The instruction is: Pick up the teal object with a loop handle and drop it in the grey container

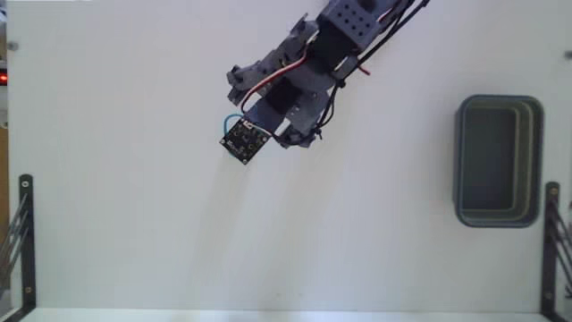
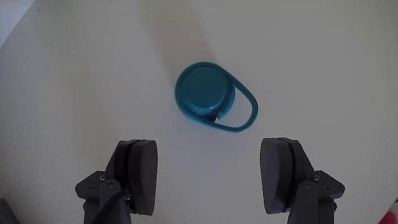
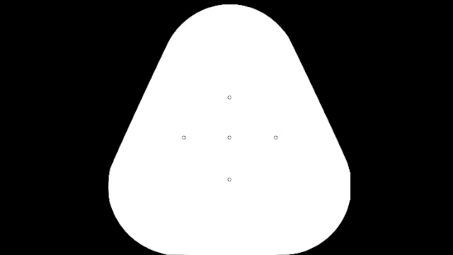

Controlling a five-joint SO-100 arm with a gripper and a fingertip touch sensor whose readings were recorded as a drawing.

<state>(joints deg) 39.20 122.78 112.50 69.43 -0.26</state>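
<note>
The teal object with a loop handle [image 2: 205,93] lies flat on the white table, its thin loop pointing right and toward the camera in the wrist view. My gripper [image 2: 210,177] hangs above it, open, with the two dark fingers [image 2: 137,174] spread wide on either side and nothing between them. In the fixed view only a sliver of the teal object [image 1: 231,121] shows beside the gripper [image 1: 243,105], left of centre. The grey container [image 1: 461,161] stands far off at the right edge, with nothing visible inside it.
Black metal brackets [image 1: 25,233] stand at the lower left and lower right [image 1: 552,241] table edges. A small camera board [image 1: 243,140] hangs off the arm. The arm reaches in from the upper right.
</note>
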